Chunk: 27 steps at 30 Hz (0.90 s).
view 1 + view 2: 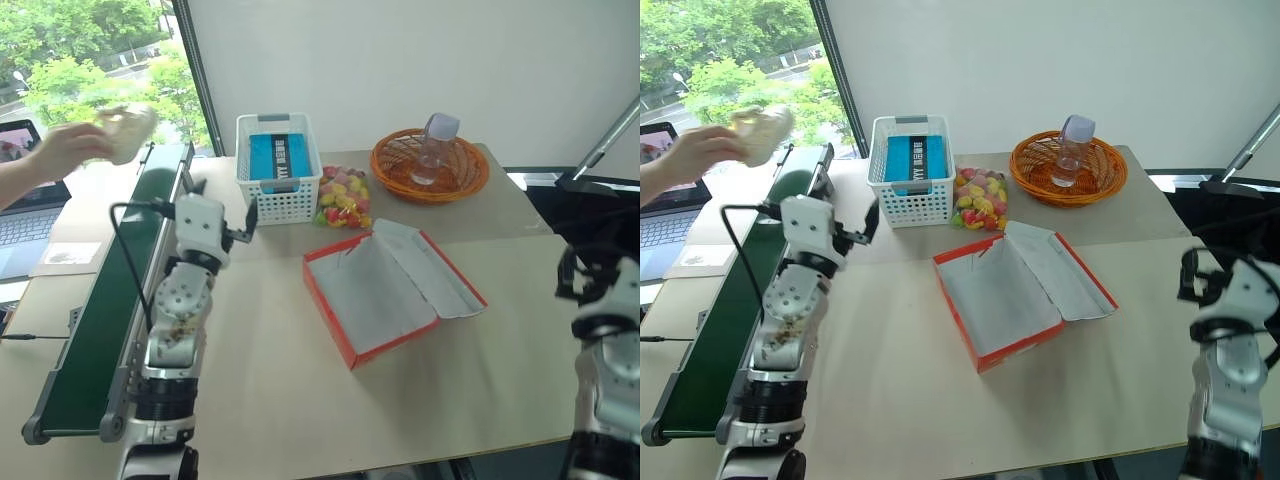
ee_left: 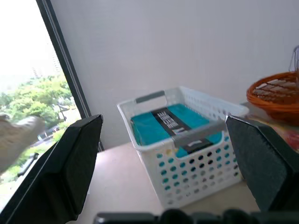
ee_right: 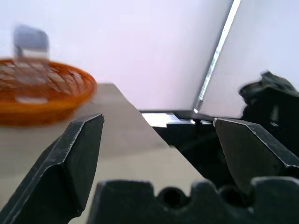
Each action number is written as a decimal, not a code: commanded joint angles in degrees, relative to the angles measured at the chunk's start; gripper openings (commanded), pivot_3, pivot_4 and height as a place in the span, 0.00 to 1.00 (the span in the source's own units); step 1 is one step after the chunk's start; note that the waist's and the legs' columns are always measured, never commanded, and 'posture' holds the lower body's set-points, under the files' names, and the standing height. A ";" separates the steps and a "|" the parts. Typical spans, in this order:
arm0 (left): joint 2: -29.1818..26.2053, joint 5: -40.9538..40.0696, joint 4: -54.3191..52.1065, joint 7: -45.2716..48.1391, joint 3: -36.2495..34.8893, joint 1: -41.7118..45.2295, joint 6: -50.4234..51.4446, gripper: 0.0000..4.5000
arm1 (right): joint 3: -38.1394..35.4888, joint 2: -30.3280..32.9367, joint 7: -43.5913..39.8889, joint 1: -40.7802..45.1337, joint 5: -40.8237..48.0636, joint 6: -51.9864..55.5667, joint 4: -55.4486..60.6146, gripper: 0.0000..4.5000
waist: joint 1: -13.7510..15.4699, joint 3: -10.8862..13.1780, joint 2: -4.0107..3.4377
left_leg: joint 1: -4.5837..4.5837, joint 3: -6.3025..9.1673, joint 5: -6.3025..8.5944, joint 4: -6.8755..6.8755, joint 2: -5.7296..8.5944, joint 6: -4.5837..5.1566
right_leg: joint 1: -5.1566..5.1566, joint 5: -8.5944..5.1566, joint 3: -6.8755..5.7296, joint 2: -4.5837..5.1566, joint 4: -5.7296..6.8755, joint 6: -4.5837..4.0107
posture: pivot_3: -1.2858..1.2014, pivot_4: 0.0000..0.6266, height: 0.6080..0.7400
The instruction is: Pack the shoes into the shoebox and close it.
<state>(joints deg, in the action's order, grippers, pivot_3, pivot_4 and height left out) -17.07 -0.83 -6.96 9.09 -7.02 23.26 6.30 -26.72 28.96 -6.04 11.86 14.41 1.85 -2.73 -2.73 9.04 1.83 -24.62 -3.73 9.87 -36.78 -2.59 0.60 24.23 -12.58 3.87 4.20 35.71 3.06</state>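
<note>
The shoebox [image 1: 385, 290] is seen lying open near the middle of the table [image 1: 300, 400], its long axis turned toward about 11 o'clock. Its outer walls are orange-red and its inside is white. The lid [image 1: 432, 268] is folded back flat on the table at the box's 3 o'clock side, white face up with an orange-red edge. Nothing is seen inside the box.

A cream-white shoe [image 1: 125, 130] is held up in a person's hand [image 1: 62, 150] at about 10 o'clock from the box, well apart from it, above the far end of a dark green conveyor [image 1: 110, 310] that runs along the table's left edge. The shoe is blurred, so its holes cannot be made out.

At 12 o'clock from the box, just beyond it, a bag of coloured sweets [image 1: 343, 197] is found. Beside that, at 11 o'clock, a white lattice basket [image 1: 278, 165] with grey handles is set, holding a teal packet with a black band. At 1 o'clock an orange wicker basket [image 1: 430, 167] is placed, with a clear bottle [image 1: 433, 148] standing in it.

The left gripper [image 2: 163, 163] is held above the table between conveyor and white basket, facing that basket, its fingers [image 2: 74, 163] spread wide with nothing between them. The right gripper [image 3: 156, 158] is held off the table's right edge at about 3 o'clock from the box, its fingers likewise parted and empty. A laptop [image 1: 25, 210] is seen at the far left.
</note>
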 commanded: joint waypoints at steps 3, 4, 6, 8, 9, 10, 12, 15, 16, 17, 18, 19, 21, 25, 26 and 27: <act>-3.68 0.87 -5.43 -1.63 -4.26 0.59 4.36 1.00 | 8.93 1.05 -11.22 11.05 7.32 12.44 4.23 0.99 | 0.22 0.03 0.04 | -0.04 0.02 0.00 0.00 -0.01 0.00 | 0.01 0.09 0.00 -0.03 0.01 0.16 | 0.52 0.24 1.00; -4.19 0.48 -6.74 -2.00 -5.58 -0.07 6.60 1.00 | 12.27 0.90 -14.87 12.86 9.05 15.92 5.51 0.99 | 0.26 0.04 0.06 | -0.05 0.02 0.00 0.00 0.00 0.00 | 0.01 0.11 -0.01 -0.02 0.02 0.15 | 0.52 0.24 1.00; -4.91 -0.10 -8.78 -2.20 -7.22 -1.27 9.68 1.00 | 16.32 0.50 -19.42 14.89 11.69 20.63 7.41 0.99 | 0.23 0.06 0.09 | -0.08 0.02 0.00 0.00 -0.02 0.00 | 0.03 0.24 -0.01 -0.02 0.02 -0.06 | 0.52 0.24 1.00; -5.21 -0.94 -10.71 -2.01 -8.66 -2.73 13.59 1.00 | 18.42 -0.04 -22.09 15.72 13.53 23.61 8.79 0.99 | 0.46 0.06 0.10 | -0.10 0.03 0.02 0.02 -0.03 0.00 | 0.04 0.22 -0.05 -0.02 0.03 -0.11 | 0.52 0.24 1.00; -5.37 -1.51 -11.63 -2.00 -9.80 -3.47 15.77 1.00 | 19.66 -0.30 -23.33 16.19 14.07 24.88 9.28 0.99 | 0.67 0.07 0.12 | -0.12 0.06 0.03 0.02 -0.02 0.00 | 0.04 0.21 -0.10 -0.01 0.03 -0.12 | 0.52 0.24 1.00; -5.50 -1.92 -12.51 -2.10 -10.68 -3.98 17.62 1.00 | 20.31 -0.40 -24.27 16.48 14.48 25.68 9.54 0.99 | 0.84 0.08 0.14 | -0.16 0.09 0.03 0.02 -0.01 0.00 | 0.04 0.20 -0.14 0.01 0.02 -0.12 | 0.52 0.24 1.00; -6.05 -3.42 -14.15 -1.87 -12.53 -4.82 22.09 1.00 | 21.15 -0.93 -25.73 17.10 15.08 26.38 9.90 0.99 | 1.13 0.14 0.25 | -0.28 0.09 0.04 0.02 0.00 -0.01 | 0.14 0.20 -0.18 0.04 0.01 -0.12 | 0.52 0.24 1.00; -7.14 -8.39 -17.35 -0.53 -17.37 -5.65 30.29 1.00 | 21.83 -1.88 -27.72 19.20 15.75 27.24 8.21 0.99 | 1.32 0.22 0.38 | -0.32 0.10 0.03 0.00 0.00 -0.01 | 0.18 0.21 -0.20 0.05 0.00 -0.13 | 0.52 0.24 1.00; -8.01 -9.37 -17.99 -0.31 -18.96 -5.90 33.26 1.00 | 22.22 -2.13 -28.55 19.98 15.61 27.40 7.44 0.99 | 1.30 0.23 0.40 | -0.32 0.09 0.03 0.00 -0.02 -0.01 | 0.19 0.22 -0.21 0.04 0.01 -0.13 | 0.52 0.24 1.00; -8.61 -10.24 -18.44 -0.22 -20.15 -5.97 36.02 1.00 | 22.60 -2.33 -29.24 20.51 15.44 27.51 6.95 0.99 | 1.28 0.24 0.41 | -0.31 0.10 0.03 0.00 -0.04 -0.01 | 0.19 0.21 -0.23 0.02 0.01 -0.14 | 0.52 0.24 1.00; -9.04 -10.99 -18.79 -0.40 -21.22 -5.88 38.27 1.00 | 22.91 -2.58 -29.86 20.94 15.36 27.78 6.67 0.99 | 1.27 0.24 0.41 | -0.31 0.10 0.03 0.00 -0.04 -0.01 | 0.20 0.21 -0.23 0.01 0.02 -0.14 | 0.52 0.24 1.00; -9.26 -11.88 -18.89 -0.86 -22.79 -5.36 39.89 1.00 | 23.61 -2.87 -30.65 21.44 15.32 28.27 6.63 0.99 | 1.26 0.24 0.41 | -0.30 0.10 0.03 0.00 -0.05 -0.01 | 0.20 0.20 -0.24 0.00 0.03 -0.15 | 0.52 0.24 1.00; -9.48 -13.88 -18.63 -1.60 -25.34 -4.07 44.41 1.00 | 25.27 -3.50 -32.01 22.24 15.14 29.10 7.05 0.99 | 1.19 0.25 0.43 | -0.30 0.11 0.04 0.00 -0.05 -0.02 | 0.19 0.19 -0.26 -0.01 0.03 -0.17 | 0.52 0.24 1.00; -8.51 -15.81 -16.72 -2.94 -27.88 -3.49 49.33 1.00 | 26.19 -4.53 -32.95 22.80 14.75 29.66 7.31 0.99 | 1.25 0.27 0.47 | -0.30 0.14 0.04 0.00 -0.05 -0.02 | 0.20 0.19 -0.28 -0.01 0.06 -0.18 | 0.52 0.24 1.00; -8.30 -16.19 -15.84 -2.78 -27.84 -3.86 49.96 1.00 | 26.45 -4.72 -33.08 22.74 14.52 29.74 7.49 0.99 | 1.31 0.27 0.47 | -0.30 0.14 0.04 0.00 -0.03 -0.02 | 0.19 0.19 -0.28 0.01 0.06 -0.18 | 0.52 0.24 1.00; -8.12 -16.42 -15.24 -2.73 -27.73 -4.21 50.18 1.00 | 26.58 -4.87 -33.14 22.61 14.40 29.88 7.76 0.99 | 1.39 0.27 0.47 | -0.30 0.14 0.04 0.00 -0.03 -0.02 | 0.19 0.19 -0.28 0.02 0.05 -0.17 | 0.52 0.24 1.00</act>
<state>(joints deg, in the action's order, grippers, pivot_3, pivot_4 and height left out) -25.26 -16.16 -22.55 6.60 -34.00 19.13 55.65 0.33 24.10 -38.74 33.12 28.33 31.71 2.94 -1.34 9.31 2.30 -24.92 -3.59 9.90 -36.77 -2.61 0.58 24.41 -12.38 3.59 4.22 35.76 2.88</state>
